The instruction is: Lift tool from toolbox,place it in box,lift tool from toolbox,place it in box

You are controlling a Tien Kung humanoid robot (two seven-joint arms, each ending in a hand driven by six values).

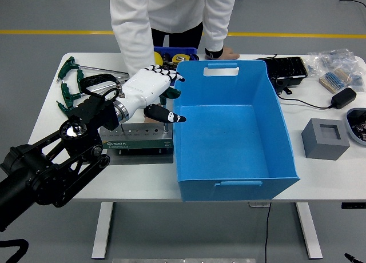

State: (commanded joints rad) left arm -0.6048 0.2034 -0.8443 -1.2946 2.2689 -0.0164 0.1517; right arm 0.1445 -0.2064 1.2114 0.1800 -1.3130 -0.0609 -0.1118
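A grey tool holder (137,139) stands on a dark plate left of the big blue box (229,131), which holds nothing. My left hand (166,97), white with black fingertips, hovers over the holder's right end with fingers spread above and thumb below the green handle (174,92) of a T-handle tool standing there. It is open and not closed on the handle. Most of that tool is hidden by my hand. Several more green T-handle wrenches (73,86) lie at the table's left. A person in white stands at the far side, one hand (223,52) resting behind the box.
A small blue bin (171,56) with yellow items sits behind my hand. Right of the box are a black case (286,68), a cabled adapter (343,97), plastic bags (337,66), a grey foam block (325,138) and a dark bowl (357,126).
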